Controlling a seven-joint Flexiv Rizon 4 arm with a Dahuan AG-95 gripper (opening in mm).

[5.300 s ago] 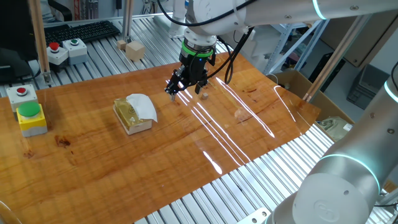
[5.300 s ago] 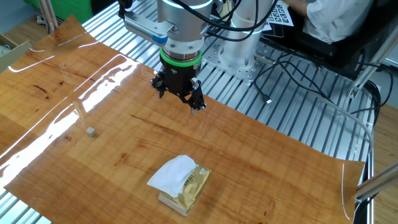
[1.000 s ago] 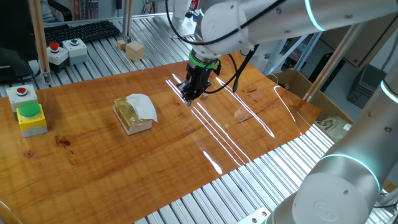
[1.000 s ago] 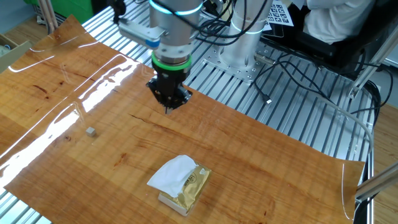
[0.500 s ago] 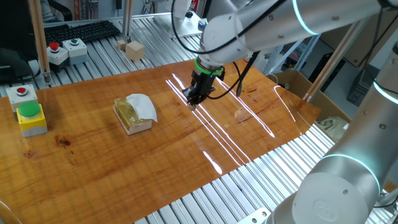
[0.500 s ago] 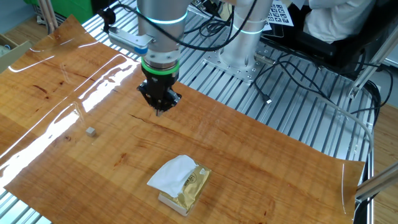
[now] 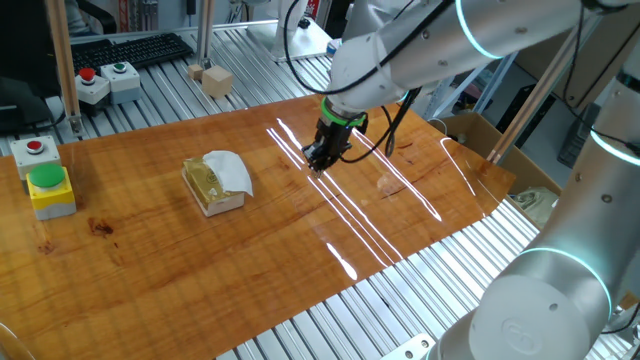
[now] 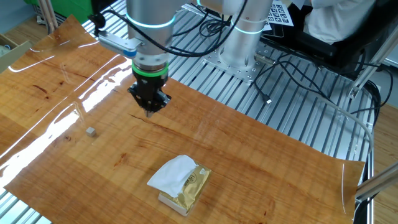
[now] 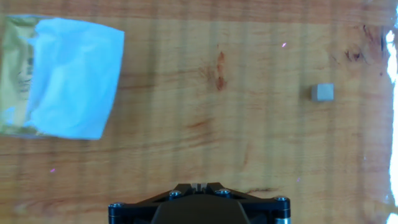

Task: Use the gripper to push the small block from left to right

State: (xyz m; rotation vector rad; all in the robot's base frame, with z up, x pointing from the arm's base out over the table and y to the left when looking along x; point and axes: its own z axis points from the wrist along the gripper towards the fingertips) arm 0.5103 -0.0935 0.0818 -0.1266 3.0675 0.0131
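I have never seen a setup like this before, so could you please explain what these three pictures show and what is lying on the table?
It is a robot arm ending in a two-fingered gripper with a glowing green ring above it. Two pictures come from fixed cameras on different sides of the wooden table; the third comes from a camera on the hand, looking down along the fingers. The fingers appear closed together and hold nothing; the tip hangs close above the wood. On the table lie the small block, a tiny grey cube some way from the gripper, and a gold pack of tissues with a white tissue sticking out. At one edge stands a yellow box with a green button.
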